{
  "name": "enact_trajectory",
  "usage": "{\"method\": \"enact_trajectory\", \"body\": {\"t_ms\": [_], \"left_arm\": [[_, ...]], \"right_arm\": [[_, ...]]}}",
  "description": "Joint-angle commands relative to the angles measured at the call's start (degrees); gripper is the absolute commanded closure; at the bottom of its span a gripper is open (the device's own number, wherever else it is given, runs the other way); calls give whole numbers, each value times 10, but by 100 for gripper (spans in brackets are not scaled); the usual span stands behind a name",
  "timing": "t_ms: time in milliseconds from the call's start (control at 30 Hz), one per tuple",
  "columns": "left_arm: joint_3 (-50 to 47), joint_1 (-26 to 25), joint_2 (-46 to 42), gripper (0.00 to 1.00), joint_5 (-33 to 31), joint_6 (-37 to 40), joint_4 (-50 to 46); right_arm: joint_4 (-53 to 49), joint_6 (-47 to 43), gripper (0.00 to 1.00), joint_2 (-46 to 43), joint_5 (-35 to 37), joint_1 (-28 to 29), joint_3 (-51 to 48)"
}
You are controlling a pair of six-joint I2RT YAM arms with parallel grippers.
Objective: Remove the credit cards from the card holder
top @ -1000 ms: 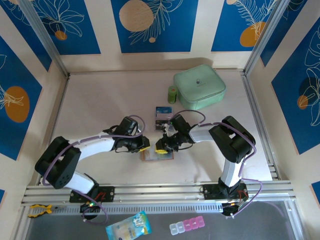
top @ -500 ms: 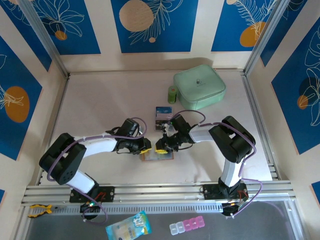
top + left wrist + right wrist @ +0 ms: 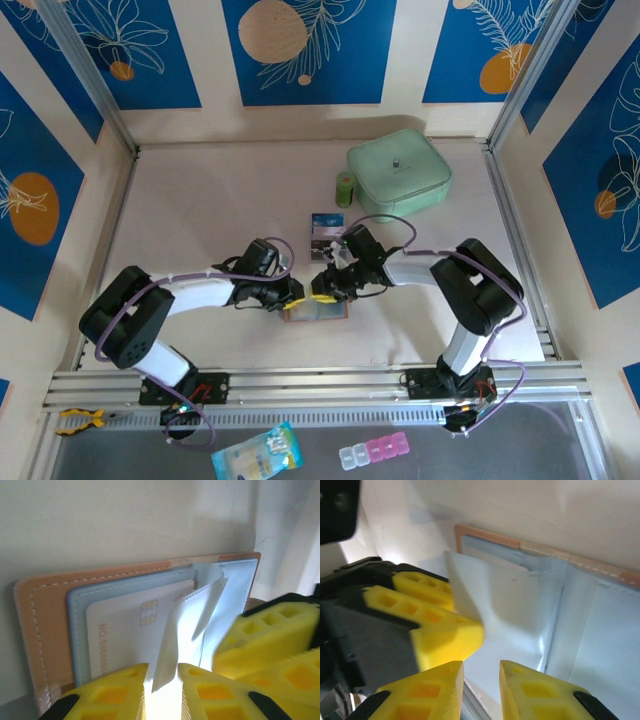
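Open card holder (image 3: 316,311) on the counter (image 3: 200,200), flanked by both grippers. One credit card (image 3: 125,630) sits in its pocket; a blue card (image 3: 325,220) and a dark card (image 3: 322,241) lie just beyond the holder. The left gripper (image 3: 162,672) has its jaws partly open around the holder's pale inner flap (image 3: 172,630). The right gripper (image 3: 481,670) hangs over the holder, jaws narrowly parted and empty.

card holder (image 3: 45,630) tan, pale-blue lining | credit card (image 3: 120,630) white | left claw (image 3: 161,676) yellow
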Motion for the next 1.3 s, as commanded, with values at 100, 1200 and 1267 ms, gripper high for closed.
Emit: {"method": "enact_trajectory", "body": {"t_ms": [100,1200,1267], "left_arm": [[20,-8,-31,76,8,-2,-24],[132,-77,86,57,25,-18,13],[132,-78,93,55,27,-19,18]], "right_arm": [[-90,-27,74,-66,43,-1,12],[-166,-54,73,-192,59,-71,-30],[-166,-54,73,-193,58,-72,-30]]}}
